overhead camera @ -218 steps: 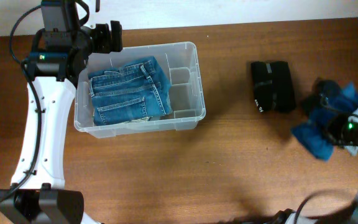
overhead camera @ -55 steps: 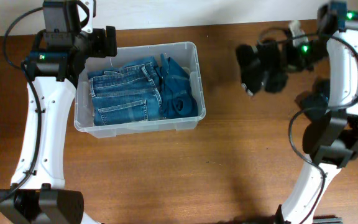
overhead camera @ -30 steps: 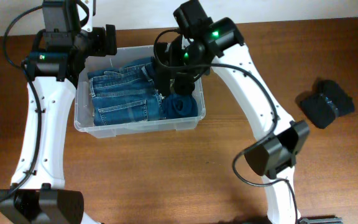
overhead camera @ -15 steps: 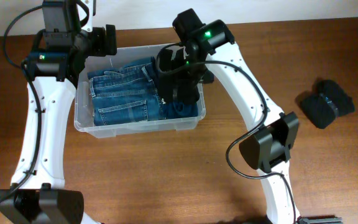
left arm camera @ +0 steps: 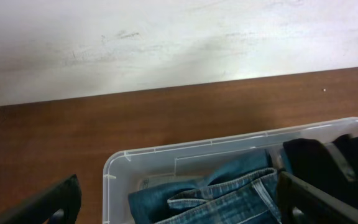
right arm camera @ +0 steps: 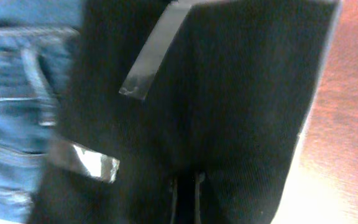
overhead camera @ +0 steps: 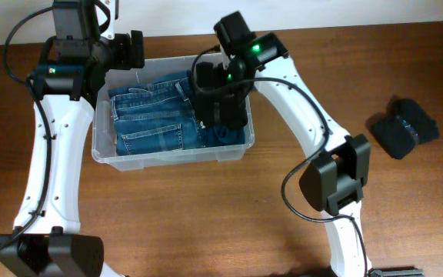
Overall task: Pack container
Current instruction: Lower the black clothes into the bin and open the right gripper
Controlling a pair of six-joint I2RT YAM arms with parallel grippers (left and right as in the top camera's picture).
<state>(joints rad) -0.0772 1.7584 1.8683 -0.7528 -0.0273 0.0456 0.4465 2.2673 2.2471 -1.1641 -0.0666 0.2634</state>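
the clear container [overhead camera: 171, 158] sits left on the counter [overhead camera: 206, 215], folded jeans [overhead camera: 152, 119] filling its left side and a black folded garment [overhead camera: 223, 108] at its right end under the right gripper [overhead camera: 215, 86], whose grip i cannot tell. the left gripper [overhead camera: 143, 48] hangs spread above the back rim.

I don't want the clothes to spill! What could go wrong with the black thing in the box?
The black bundle is at the right end of the container, close to its rim, so it might slump over the edge. The right claw is right against it; lifting away could snag the cloth and tug the jeans too.
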